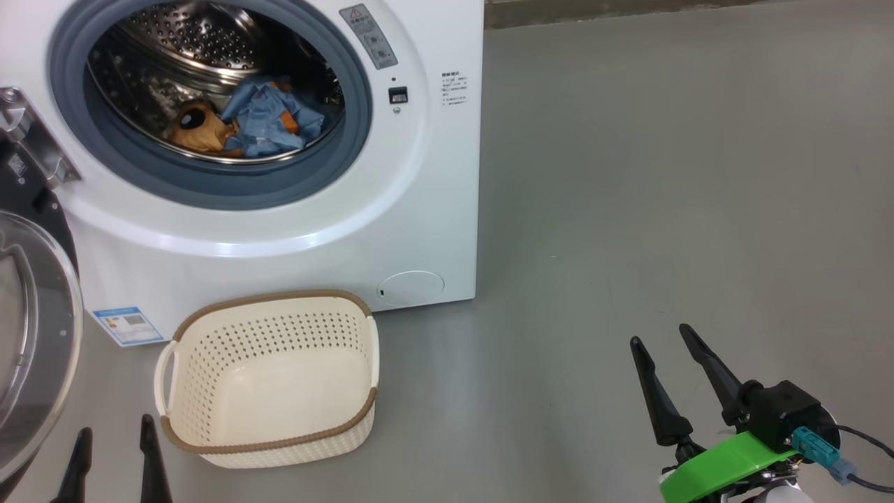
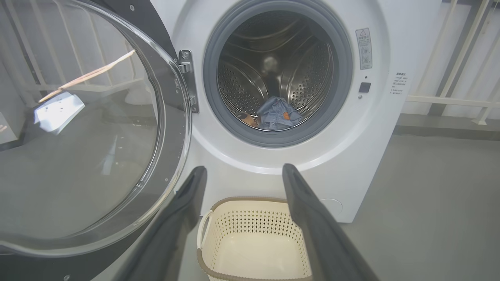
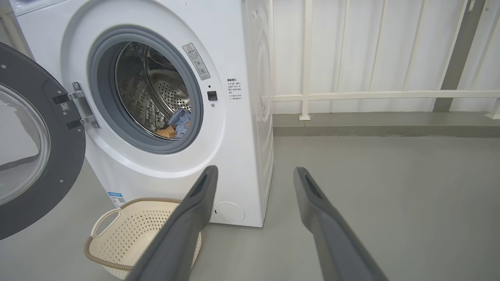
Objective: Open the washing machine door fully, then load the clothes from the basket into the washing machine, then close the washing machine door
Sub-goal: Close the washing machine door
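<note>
On the washing machine (image 1: 419,209), a blue label (image 1: 128,325), print illegible.

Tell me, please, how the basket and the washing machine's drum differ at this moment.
The basket is empty; the drum holds the clothes. The basket is cream plastic with a brown rim; the drum is shiny steel. The basket opens upward on the floor; the drum opens forward. Both are perforated.

The washing machine door (image 1: 35,328) ran off the head view's left edge, the left gripper (image 1: 116,436) was cut to two fingertips at its bottom edge, and the small print (image 1: 454,87) on the washing machine (image 1: 433,209) was illegible.
</note>
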Motion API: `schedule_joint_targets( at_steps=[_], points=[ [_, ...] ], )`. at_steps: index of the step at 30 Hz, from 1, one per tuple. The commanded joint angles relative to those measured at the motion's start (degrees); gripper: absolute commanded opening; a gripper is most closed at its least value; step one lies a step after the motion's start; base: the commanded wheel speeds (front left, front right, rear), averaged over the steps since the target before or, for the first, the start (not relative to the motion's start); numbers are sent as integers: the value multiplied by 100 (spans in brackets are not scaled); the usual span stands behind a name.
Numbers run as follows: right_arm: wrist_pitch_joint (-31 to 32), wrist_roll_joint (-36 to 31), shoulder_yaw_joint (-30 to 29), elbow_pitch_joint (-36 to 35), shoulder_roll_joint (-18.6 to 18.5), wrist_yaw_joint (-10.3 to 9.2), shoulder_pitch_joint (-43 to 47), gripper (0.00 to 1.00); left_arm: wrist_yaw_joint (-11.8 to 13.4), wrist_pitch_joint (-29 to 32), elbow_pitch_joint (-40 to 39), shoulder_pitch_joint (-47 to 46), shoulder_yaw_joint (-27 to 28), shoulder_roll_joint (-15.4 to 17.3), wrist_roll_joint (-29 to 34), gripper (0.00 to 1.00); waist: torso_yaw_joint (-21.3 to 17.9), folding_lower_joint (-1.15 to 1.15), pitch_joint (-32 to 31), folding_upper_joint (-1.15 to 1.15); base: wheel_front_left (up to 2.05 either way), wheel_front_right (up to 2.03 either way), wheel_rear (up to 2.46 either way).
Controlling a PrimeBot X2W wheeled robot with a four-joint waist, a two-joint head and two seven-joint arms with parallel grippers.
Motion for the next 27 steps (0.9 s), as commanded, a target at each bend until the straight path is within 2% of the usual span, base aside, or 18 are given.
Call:
schedule_joint_targets(
  at_steps=[1,12,20,27],
  points=[
    [-27,33,147,-139,-40,9,0,100,50,-30,-171,-42,157,61,16,100,17,0,3,0,0,0,0],
    [-27,10,154,-147,-60,9,22,100,75,-30,-204,-29,154,61,43,100,201,0,8,0,0,0,0],
    [-27,-12,161,-141,-334,9,-106,100,93,-30,-251,-29,172,61,98,100,637,0,30,0,0,0,0],
    [-27,14,165,-129,-331,9,-86,100,138,-30,-274,34,130,61,83,100,1095,0,37,0,0,0,0]
  ],
)
